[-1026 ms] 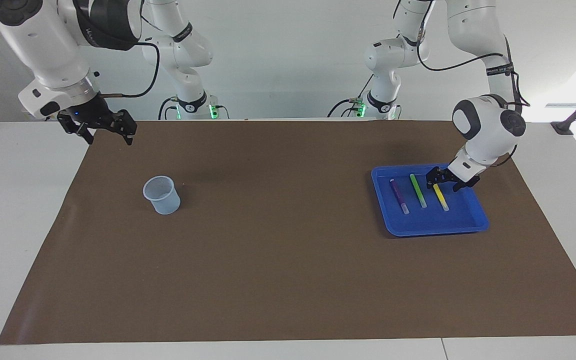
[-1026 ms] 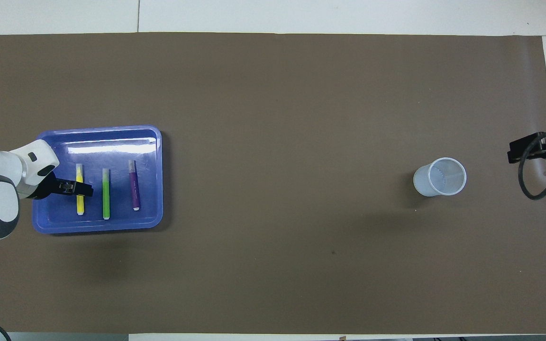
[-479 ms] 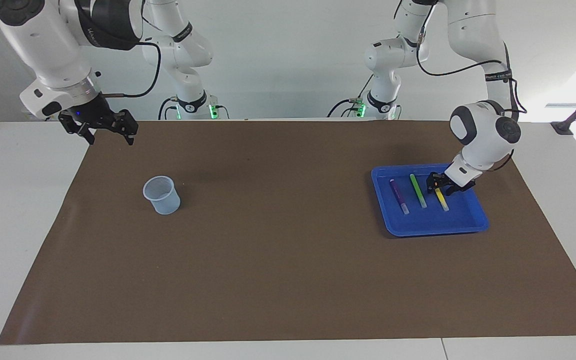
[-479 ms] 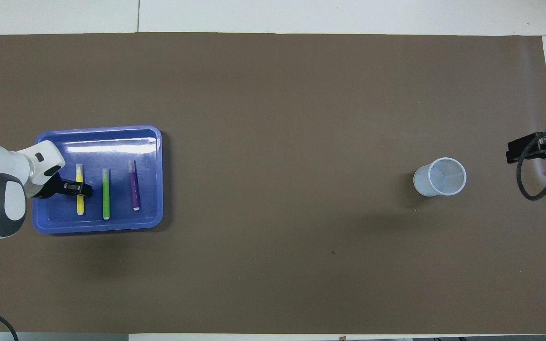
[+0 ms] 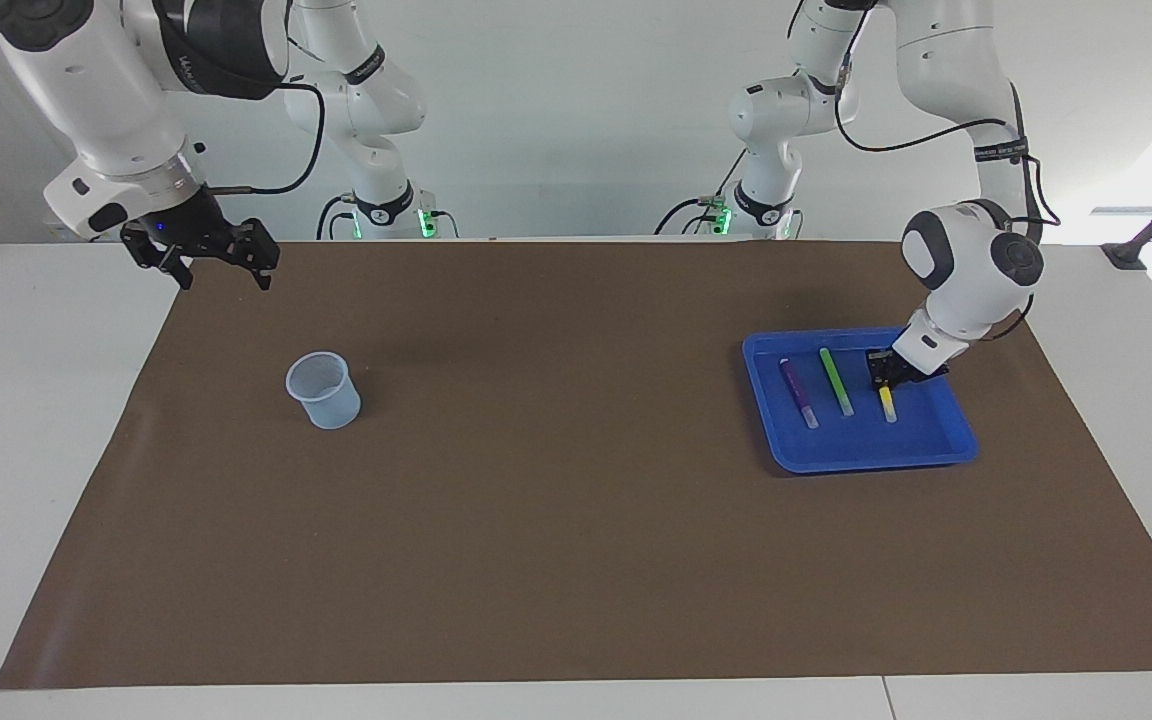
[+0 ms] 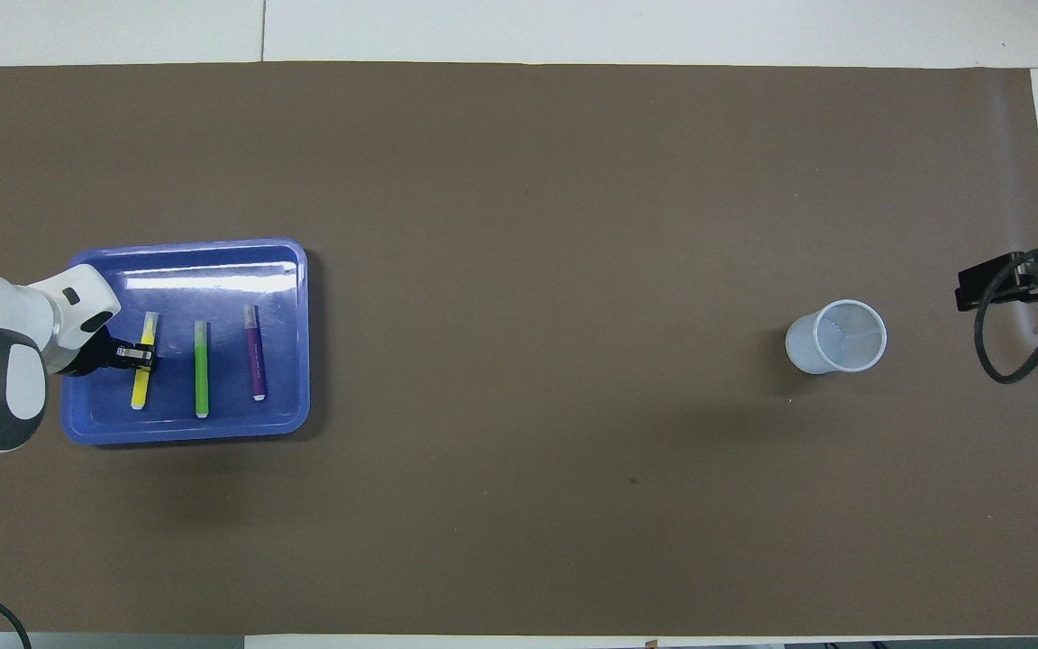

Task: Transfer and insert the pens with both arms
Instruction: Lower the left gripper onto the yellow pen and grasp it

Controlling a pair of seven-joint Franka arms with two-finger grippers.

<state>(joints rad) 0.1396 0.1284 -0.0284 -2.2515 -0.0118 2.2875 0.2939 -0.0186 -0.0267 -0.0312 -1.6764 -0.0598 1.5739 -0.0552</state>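
Observation:
Three pens lie side by side in a blue tray (image 5: 876, 462) (image 6: 213, 248) at the left arm's end of the table. My left gripper (image 5: 881, 380) (image 6: 145, 355) is down in the tray, shut on the middle of the yellow pen (image 5: 887, 405) (image 6: 140, 383), which now lies slightly askew. The green pen (image 5: 836, 382) (image 6: 201, 370) and the purple pen (image 5: 797, 392) (image 6: 255, 353) rest untouched beside it. My right gripper (image 5: 221, 272) (image 6: 1006, 279) hangs open and holds nothing, in the air over the middle of the brown mat's edge at the right arm's end.
A translucent plastic cup (image 5: 322, 390) (image 6: 836, 336) stands upright on the brown mat (image 5: 556, 480) toward the right arm's end. White tabletop borders the mat on all sides.
My left gripper has closed its fingers onto the yellow pen, and the pen has tilted a little in the tray. The right arm has barely shifted.

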